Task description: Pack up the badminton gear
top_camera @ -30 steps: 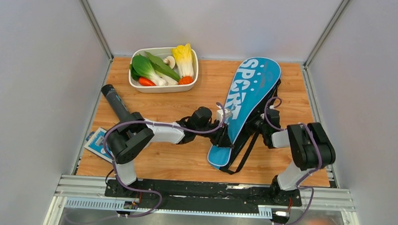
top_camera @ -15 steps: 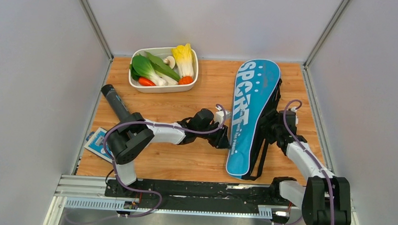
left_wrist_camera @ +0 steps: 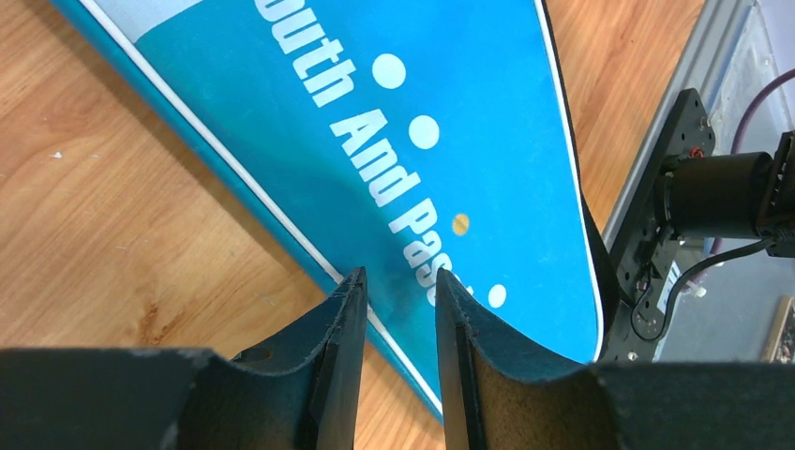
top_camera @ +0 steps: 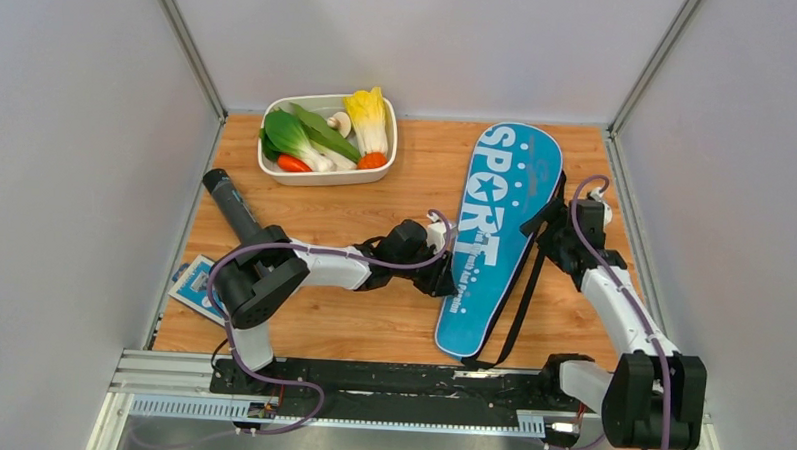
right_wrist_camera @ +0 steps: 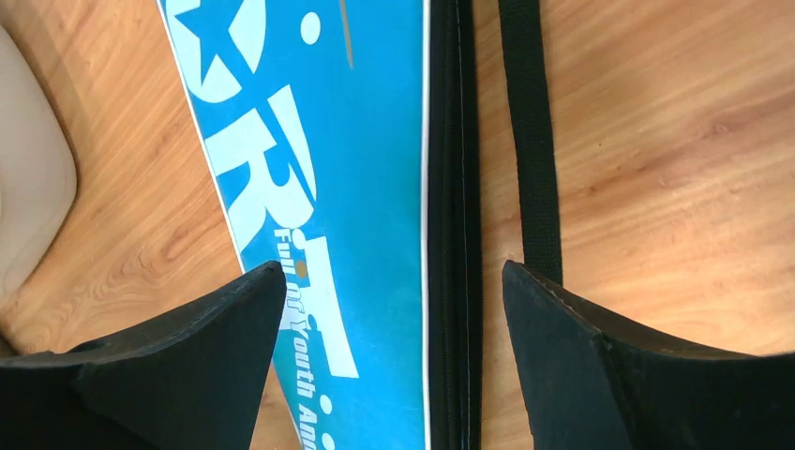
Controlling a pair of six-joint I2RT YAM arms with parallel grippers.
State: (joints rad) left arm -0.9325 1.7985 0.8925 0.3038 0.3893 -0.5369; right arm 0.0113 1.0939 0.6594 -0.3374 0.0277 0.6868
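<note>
Blue racket cover (top_camera: 499, 229) lies flat on the bench (top_camera: 371, 324), right of centre. Left pincer (left_wrist_camera: 398, 277), narrowly apart, hovers at its left edge. Right pincer (right_wrist_camera: 392, 272), wide apart, hangs above its black edge. The cover seems placed and probably needs opening next.

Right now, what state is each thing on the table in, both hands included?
SPORT cover: lying flat, print up.
Strap: loose on the table along the cover's right side.
Black tube: lying on its side, near end hidden by the left arm.
Tray: upright, holding toy vegetables.
Card: flat, partly hidden by the left arm.
Left hand: narrowly open at the cover's left edge.
Right hand: wide open above the cover's right edge and strap.
</note>
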